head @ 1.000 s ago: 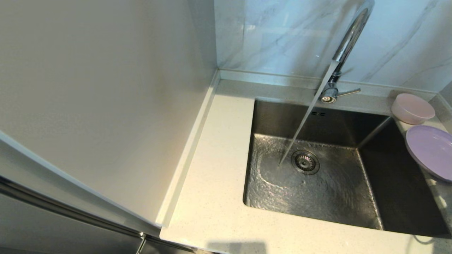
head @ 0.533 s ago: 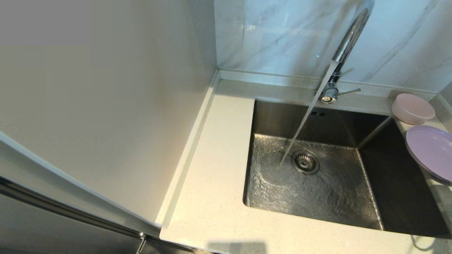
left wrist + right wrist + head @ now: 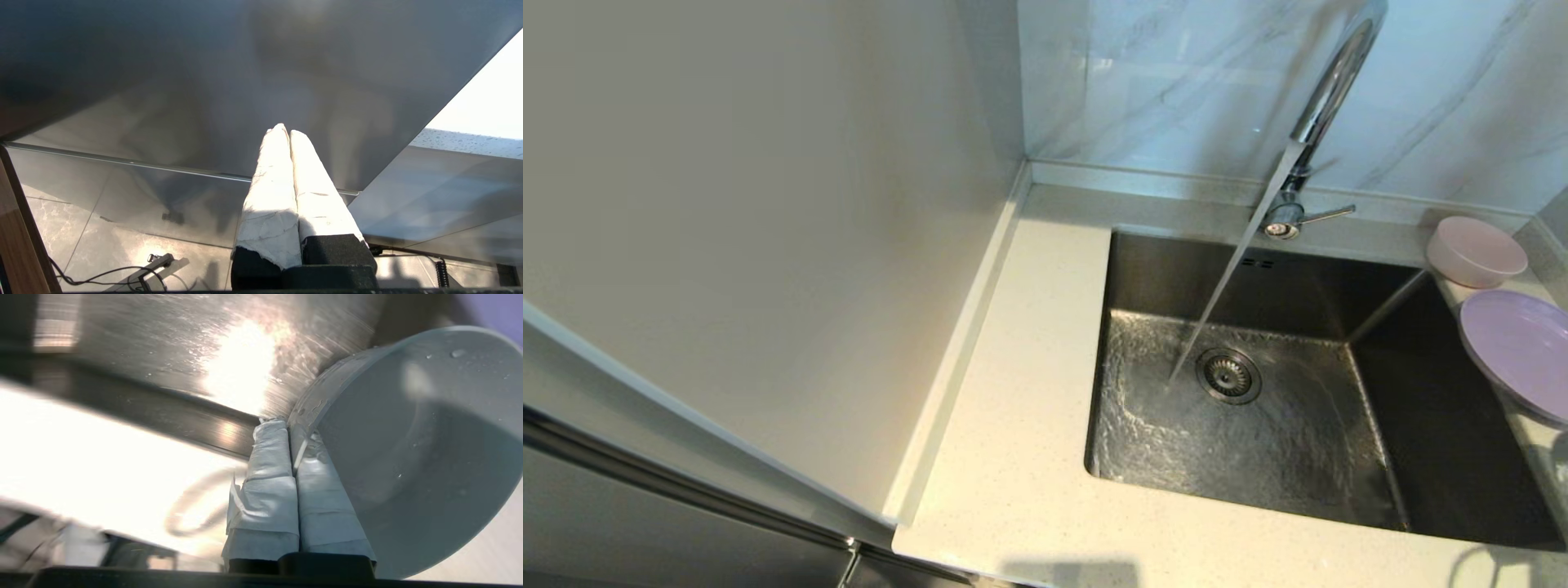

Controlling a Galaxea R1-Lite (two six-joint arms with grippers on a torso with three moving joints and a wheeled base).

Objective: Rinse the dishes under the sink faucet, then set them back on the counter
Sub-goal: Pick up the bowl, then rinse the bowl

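Observation:
The pale pink bowl [image 3: 1476, 251] and the lilac plate [image 3: 1519, 351] rest on the counter [image 3: 1021, 425] at the sink's right rim. Water streams from the chrome faucet [image 3: 1331, 82] into the steel sink [image 3: 1258, 457] beside the drain [image 3: 1228, 376]. Neither gripper shows in the head view. In the right wrist view my right gripper [image 3: 282, 426] is shut on the rim of a wet, pale grey-white bowl [image 3: 408, 449], tilted over the sink's edge. My left gripper [image 3: 284, 130] is shut on nothing, low beside grey cabinet fronts.
A tall cream panel [image 3: 768, 245] walls off the counter's left side. Marble-veined tiles [image 3: 1160, 82] rise behind the faucet, whose lever [image 3: 1327, 215] points right. A faint shadow [image 3: 1503, 563] lies on the counter's front right corner.
The water keeps running. The shadow at the counter's front right corner has grown and shifted. The pink bowl and the lilac plate have stayed where they were.

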